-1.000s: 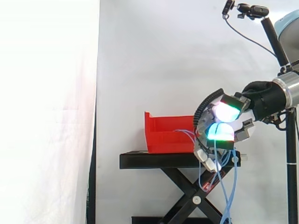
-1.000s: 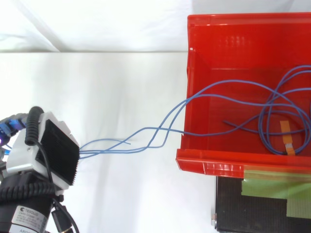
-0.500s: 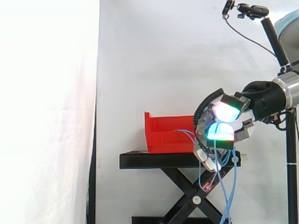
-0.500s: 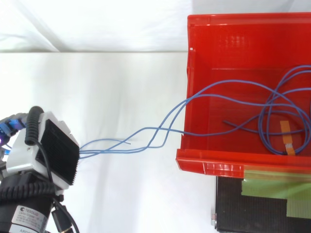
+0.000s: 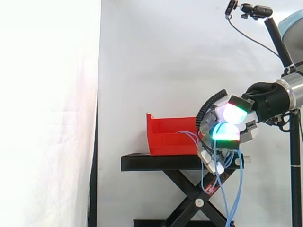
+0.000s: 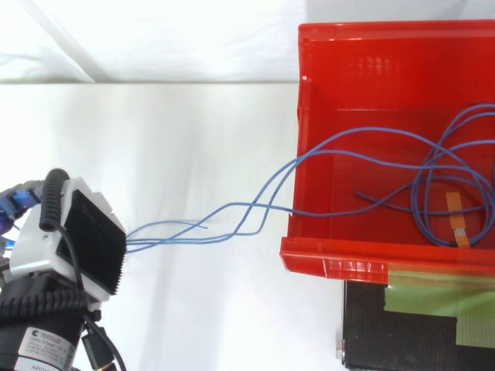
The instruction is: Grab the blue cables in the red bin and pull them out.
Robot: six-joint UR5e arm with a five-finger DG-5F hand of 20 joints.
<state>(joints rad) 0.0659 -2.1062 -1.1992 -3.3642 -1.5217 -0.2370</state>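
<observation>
The hand had shifted slightly to the right since half a second earlier, its glowing pads a touch further from the red bin. Seen from above, the hand looked unchanged. It was clenched round the blue cables, which ran from inside the bin over its rim to the hand and hung down beneath it. There was one bin and one black stand. The cables were several strands, too tangled to count.

The hand is white-shelled with a black ribbed panel, its fingers tipped in glowing green-white pads.
</observation>
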